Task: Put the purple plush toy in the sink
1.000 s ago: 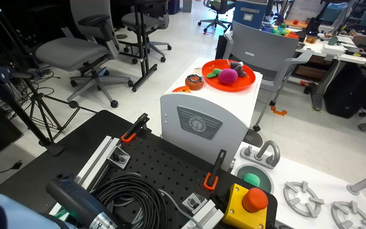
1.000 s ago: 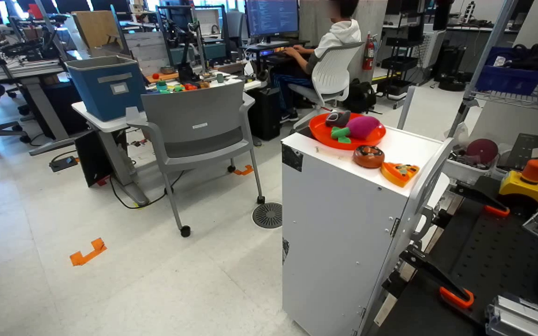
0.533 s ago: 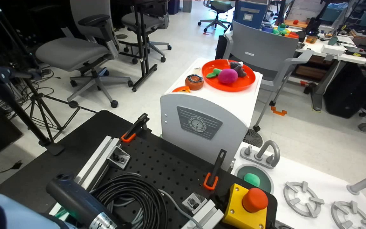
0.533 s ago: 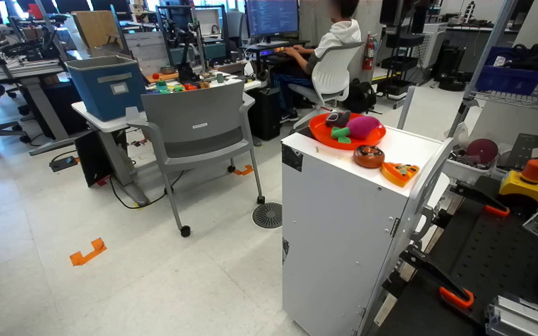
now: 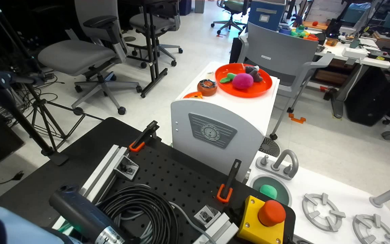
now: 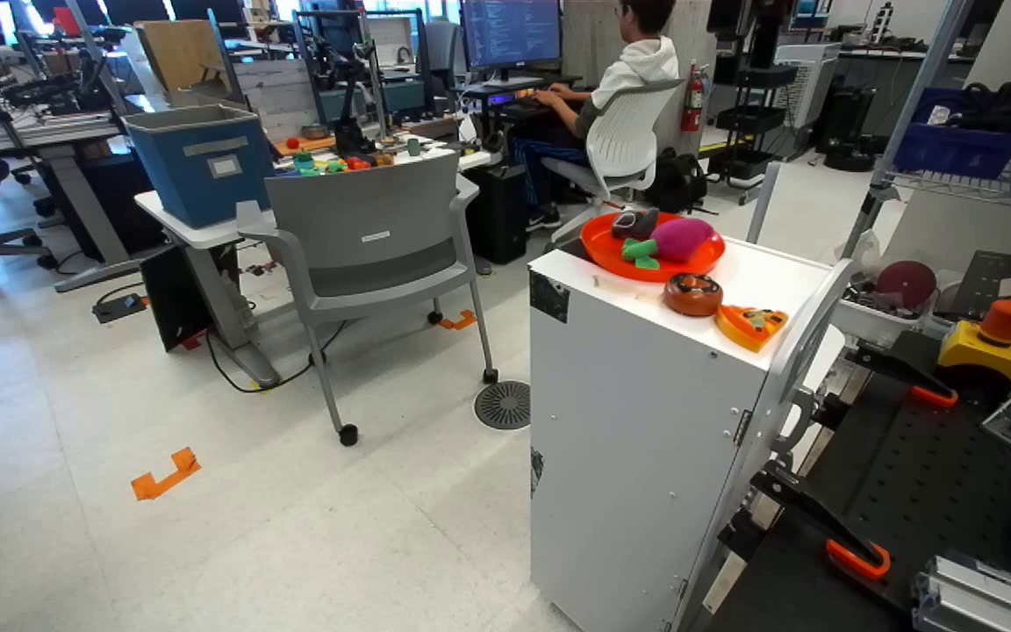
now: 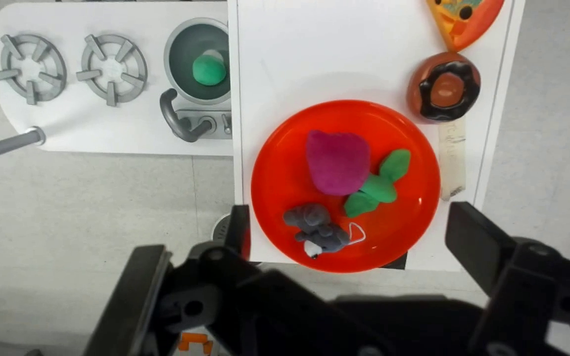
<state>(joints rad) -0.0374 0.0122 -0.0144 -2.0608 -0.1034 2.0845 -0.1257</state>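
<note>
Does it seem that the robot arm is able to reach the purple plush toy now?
Probably yes: in the wrist view, the gripper is open, and nothing covers the purple plush toy, though the gray toy nearby may crowd the grasp.

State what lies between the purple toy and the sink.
From the purple plush toy to the sink, the wrist view shows only red plate, then white cabinet top.

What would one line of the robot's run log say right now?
task: unfinished | rounded purple plush toy: on round red-orange plate, ungrasped | black fingers: open | round grey sink: holds rounded green object
</note>
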